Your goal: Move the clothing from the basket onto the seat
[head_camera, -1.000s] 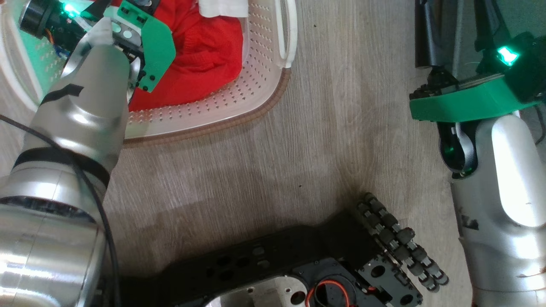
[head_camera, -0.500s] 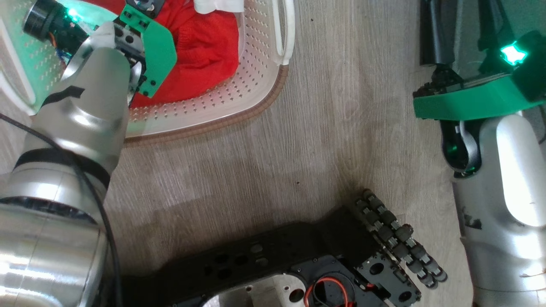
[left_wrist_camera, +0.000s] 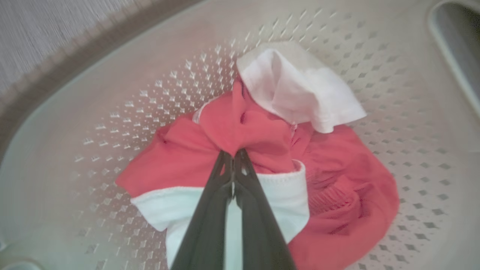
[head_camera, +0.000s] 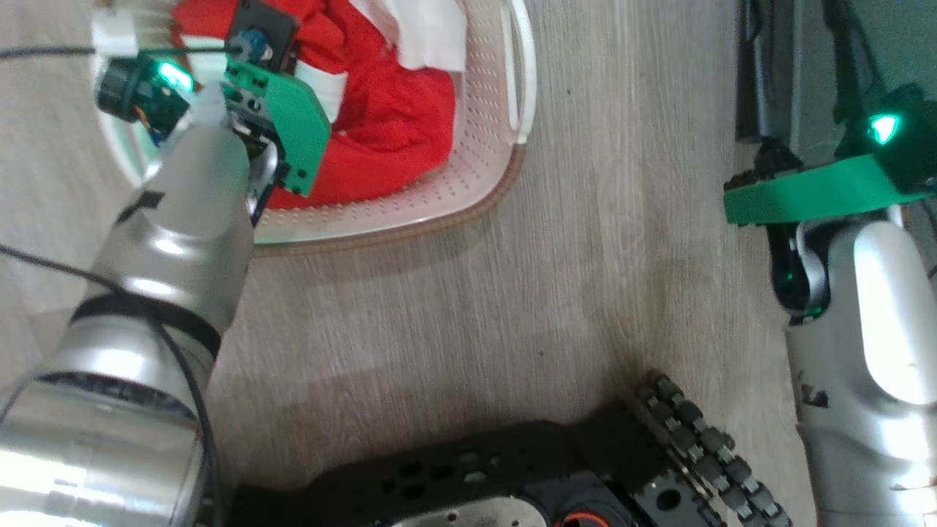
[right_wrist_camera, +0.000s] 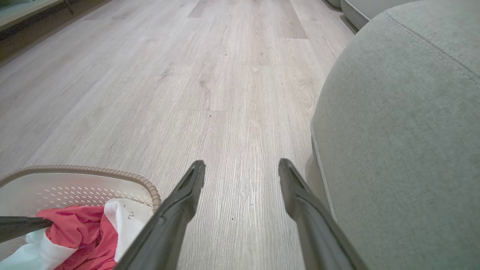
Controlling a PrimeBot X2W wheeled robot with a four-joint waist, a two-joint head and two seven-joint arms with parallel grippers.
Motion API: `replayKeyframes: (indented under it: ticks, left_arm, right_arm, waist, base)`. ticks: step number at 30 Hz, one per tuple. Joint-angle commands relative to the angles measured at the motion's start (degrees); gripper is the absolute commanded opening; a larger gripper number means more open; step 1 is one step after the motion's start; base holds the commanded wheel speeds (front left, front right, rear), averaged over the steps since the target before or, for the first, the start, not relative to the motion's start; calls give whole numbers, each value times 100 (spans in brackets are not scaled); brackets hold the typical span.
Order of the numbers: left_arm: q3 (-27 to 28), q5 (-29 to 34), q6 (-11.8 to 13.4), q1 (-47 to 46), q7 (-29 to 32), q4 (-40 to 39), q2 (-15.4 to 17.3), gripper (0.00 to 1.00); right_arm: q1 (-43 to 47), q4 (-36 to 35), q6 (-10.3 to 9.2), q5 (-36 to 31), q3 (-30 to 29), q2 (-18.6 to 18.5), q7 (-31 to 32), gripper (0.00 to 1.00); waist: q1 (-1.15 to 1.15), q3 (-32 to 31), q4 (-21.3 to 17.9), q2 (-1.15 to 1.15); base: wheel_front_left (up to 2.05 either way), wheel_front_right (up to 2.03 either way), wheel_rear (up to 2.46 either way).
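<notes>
Left gripper, fingers pinched together on a red fold of the clothing, gathers the fabric into a peak at the middle of the basket, where it lay flatter half a second ago; the head camera has shifted too. The lift-out appears to be starting. Right gripper hangs spread wide over the floor, beside the seat.

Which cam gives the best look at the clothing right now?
Left wrist view: the clothing sits centred in the basket, nearly the whole pile visible, left fingers shut on a red fold. Head view: the left arm hides part of it. Right wrist view: a part at the lower left corner.
</notes>
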Motion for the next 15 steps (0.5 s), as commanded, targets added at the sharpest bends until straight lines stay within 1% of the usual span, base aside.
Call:
replayKeyframes:
  ticks: [1, 6, 7, 9, 13, 15]
  left_arm:
    - [52, -241, -57, 352, -207, -244, 71, 0]
    - [-86, -942, -107, 865, -481, -663, 69, 0]
    - [-86, -942, -107, 865, -481, -663, 69, 0]
    - [-120, -1238, -99, 1095, -552, -854, 69, 0]
    - [-154, -1709, -1, 1586, -613, -1284, 68, 0]
    - [-113, -1841, 77, 1833, -617, -1659, 68, 0]
  right_arm:
    - [353, -70, -2, -91, 31, 60, -37, 100]
    - [621, 83, -2, -247, -109, 60, -37, 100]
    - [621, 83, -2, -247, -109, 60, -37, 100]
    - [743, 149, -2, -315, -150, 60, -37, 100]
    - [1055, 294, -2, -449, -205, 60, -37, 100]
    - [1211, 363, -2, -506, -234, 60, -37, 100]
  waist:
    - [0, -465, 269, 0]
    - [0, -1163, 561, 0]
    - [0, -1163, 561, 0]
    - [0, -1469, 665, 0]
    - [0, -2107, 871, 0]
    - [0, -2402, 964, 0]
  base:
    - [0, 0, 0]
    - [0, 0, 0]
    - [0, 0, 0]
    - [0, 0, 0]
    - [0, 0, 0]
    - [0, 0, 0]
